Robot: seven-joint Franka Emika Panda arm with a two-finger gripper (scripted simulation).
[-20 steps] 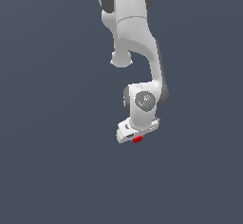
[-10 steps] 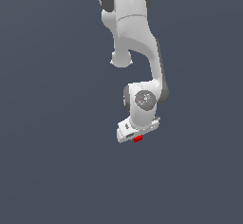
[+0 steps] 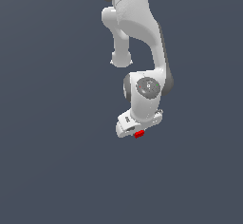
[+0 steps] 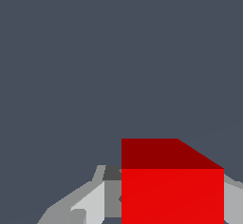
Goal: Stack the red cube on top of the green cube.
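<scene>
Since a second ago my arm has risen a little: my gripper (image 3: pixel 138 132) still sits closed around the red cube (image 3: pixel 139 134), held just under the white wrist. No green cube in either view, so stacking waits.

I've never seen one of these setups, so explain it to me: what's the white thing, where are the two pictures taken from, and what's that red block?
These are simulator renders. The white jointed machine is a robot arm, seen from a camera off the arm. At its lower end is the gripper, with the small red cube between its fingers. The other picture comes from a camera on the wrist, so the red cube looks big there. Only plain dark grey shows around it; the green cube it should go onto is not in either picture.
</scene>
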